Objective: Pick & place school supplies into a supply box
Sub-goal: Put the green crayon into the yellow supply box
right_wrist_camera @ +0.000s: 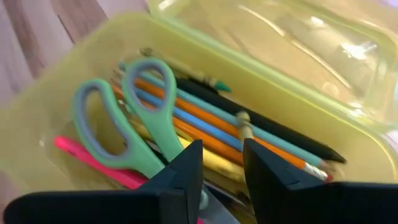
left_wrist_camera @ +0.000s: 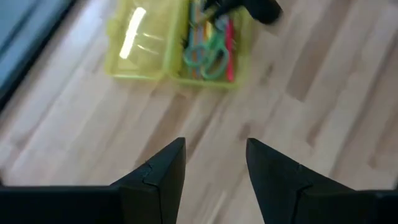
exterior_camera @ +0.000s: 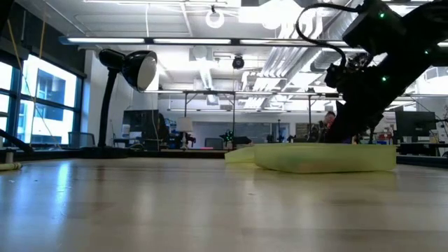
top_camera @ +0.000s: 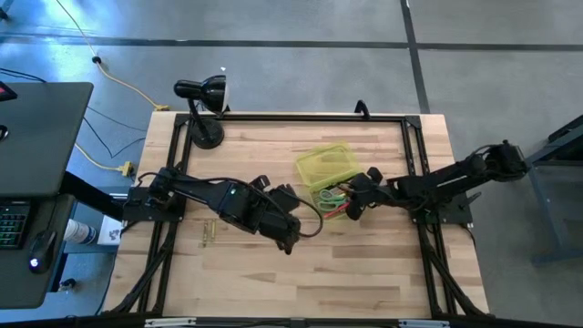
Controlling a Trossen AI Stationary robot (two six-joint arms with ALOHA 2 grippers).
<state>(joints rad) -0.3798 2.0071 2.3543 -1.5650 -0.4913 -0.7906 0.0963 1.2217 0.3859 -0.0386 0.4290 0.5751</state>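
The supply box [top_camera: 333, 193], translucent yellow-green, rests flat on the table mid-right with its hinged lid [top_camera: 325, 164] laid open toward the far edge. In its tray lie green-handled scissors [right_wrist_camera: 124, 118], a red-pink marker [right_wrist_camera: 93, 158], orange pencils [right_wrist_camera: 205, 127] and a black pen [right_wrist_camera: 273, 134]. My right gripper [right_wrist_camera: 222, 163] is open, with its fingertips low over the tray's right end. My left gripper [left_wrist_camera: 216, 155] hangs open above bare wood, left of the box [left_wrist_camera: 180, 43]. Small brassy bits [top_camera: 208, 234] lie on the table at the left. My right gripper's fingertips [right_wrist_camera: 186, 163] stand right over the pencils in the tray, slanting down from the table's right. I cannot tell whether they touch anything. Nothing sits between them.
A black desk lamp [top_camera: 202, 100] stands at the table's far left corner. A black frame rail [top_camera: 301, 117] runs along the table's far edge and sides. There is bare wood near the front edge [top_camera: 301, 282].
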